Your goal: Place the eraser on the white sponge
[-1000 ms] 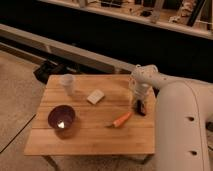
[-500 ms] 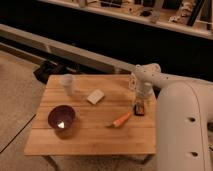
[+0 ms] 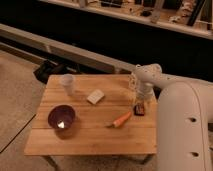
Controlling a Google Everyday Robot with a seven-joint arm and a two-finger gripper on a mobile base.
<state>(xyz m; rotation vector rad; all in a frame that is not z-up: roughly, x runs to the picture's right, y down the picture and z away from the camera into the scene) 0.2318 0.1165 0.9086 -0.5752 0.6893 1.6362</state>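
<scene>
Camera view, and honestly not much has changed over the last second. The biggest thing in shot is the light wooden table, and everything on it sits where it sat a second ago.

Next is the robot's bulky white arm, which comes in from the right side and bends down over the table's right edge. It has barely shifted, maybe a small wobble at the wrist.

Over on the left there's a dark purple round bowl with a translucent white plastic cup behind it. An orange carrot lies at an angle towards the right of the tabletop.

The white sponge, a cream-white rectangular block, sits near the middle-back of the table with nothing on top of it.

The gripper points down at the right edge, directly over the eraser. That's the small dark bar with orange-red markings, just right of the carrot. It hasn't budged between pictures, so I'd say it isn't lifted yet. Is the pincer wide, narrow or already clamped on the bar? It's part open, not clamped on the bar yet.

My read is that we're still in the grab stage. The lift, the carry left past the carrot and the set-down on the sponge are all still to come — well apart, those two.
</scene>
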